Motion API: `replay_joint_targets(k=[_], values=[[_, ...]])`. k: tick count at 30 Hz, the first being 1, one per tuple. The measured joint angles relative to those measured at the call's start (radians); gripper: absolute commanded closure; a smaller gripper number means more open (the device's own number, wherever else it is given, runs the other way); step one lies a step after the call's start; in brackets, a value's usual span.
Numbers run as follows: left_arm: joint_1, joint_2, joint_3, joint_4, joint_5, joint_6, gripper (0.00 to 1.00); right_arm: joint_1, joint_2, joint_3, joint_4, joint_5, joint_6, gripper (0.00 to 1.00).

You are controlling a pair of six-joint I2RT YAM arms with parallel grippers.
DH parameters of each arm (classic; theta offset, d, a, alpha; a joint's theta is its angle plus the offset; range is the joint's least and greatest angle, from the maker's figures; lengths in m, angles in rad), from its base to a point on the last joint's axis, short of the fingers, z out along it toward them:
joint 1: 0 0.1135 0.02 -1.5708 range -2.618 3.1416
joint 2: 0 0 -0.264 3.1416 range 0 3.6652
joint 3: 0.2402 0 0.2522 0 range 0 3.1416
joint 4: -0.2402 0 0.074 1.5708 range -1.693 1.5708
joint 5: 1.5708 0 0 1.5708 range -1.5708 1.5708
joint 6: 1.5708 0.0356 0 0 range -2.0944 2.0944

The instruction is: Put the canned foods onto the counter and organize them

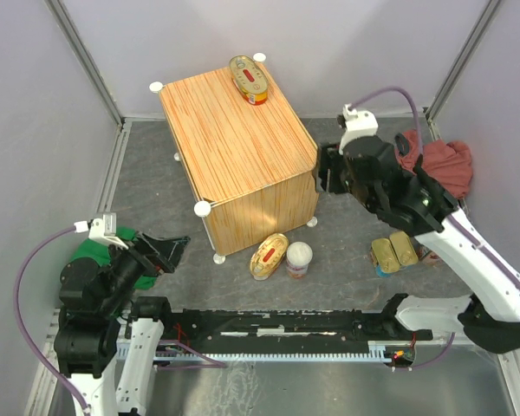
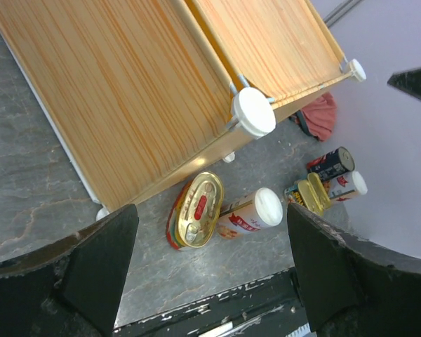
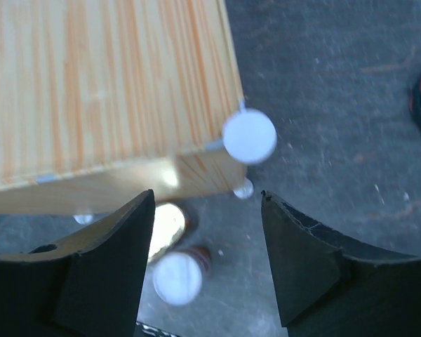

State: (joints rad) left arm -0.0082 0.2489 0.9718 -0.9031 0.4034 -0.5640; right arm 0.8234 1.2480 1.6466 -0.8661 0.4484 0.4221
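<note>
Grey mottled surface [image 1: 347, 277] between pale walls carries a light wood-grain box with white round knobs [image 1: 234, 147]. From above, one oval gold tin with a red label [image 1: 249, 79] lies on the box's top at its far edge. A second oval gold tin [image 1: 269, 256] lies at the box's near foot, just beside a tall white-lidded can [image 1: 298, 258]. Two rectangular gold tins [image 1: 393, 252] sit together by the right arm, with a red cloth [image 1: 442, 165] beyond it and a green cloth [image 1: 91, 256] under the left arm. The left wrist view alone shows plainly a dark round can [image 2: 331, 163] and another white-lidded can [image 2: 347, 186] behind the rectangular tins. The left fingers [image 2: 102, 260] stand wide apart and empty, near the box's near left corner. The right fingers [image 3: 112, 260] are apart and empty over the box's right corner, a white knob showing between them in that blurred view.
</note>
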Motion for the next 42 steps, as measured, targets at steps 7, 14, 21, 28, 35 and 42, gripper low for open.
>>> replay_joint_targets(k=[7, 14, 21, 28, 35, 42], values=[[0.042, -0.031, 0.003, -0.076, 0.019, 0.060, 0.10, 0.014, -0.179, -0.299, -0.091, 0.055, 0.114, 0.29], [0.092, -0.026, -0.006, -0.095, -0.063, 0.103, 0.11, 0.019, -0.294, -0.507, -0.137, 0.057, 0.215, 0.28], [0.094, 0.208, 0.168, -0.023, -0.280, 0.183, 0.10, 0.019, -0.299, -0.550, -0.136, 0.057, 0.233, 0.27], [0.098, 0.445, 0.492, 0.128, -0.647, 0.288, 0.15, 0.019, -0.299, -0.598, -0.109, 0.045, 0.233, 0.25], [0.099, 0.813, 0.834, 0.191, -0.887, 0.281, 0.26, 0.020, -0.280, -0.619, -0.053, 0.010, 0.232, 0.25], [-0.370, 1.068, 0.930, 0.265, -1.170, 0.382, 0.25, 0.020, -0.233, -0.619, -0.016, -0.031, 0.224, 0.24]])
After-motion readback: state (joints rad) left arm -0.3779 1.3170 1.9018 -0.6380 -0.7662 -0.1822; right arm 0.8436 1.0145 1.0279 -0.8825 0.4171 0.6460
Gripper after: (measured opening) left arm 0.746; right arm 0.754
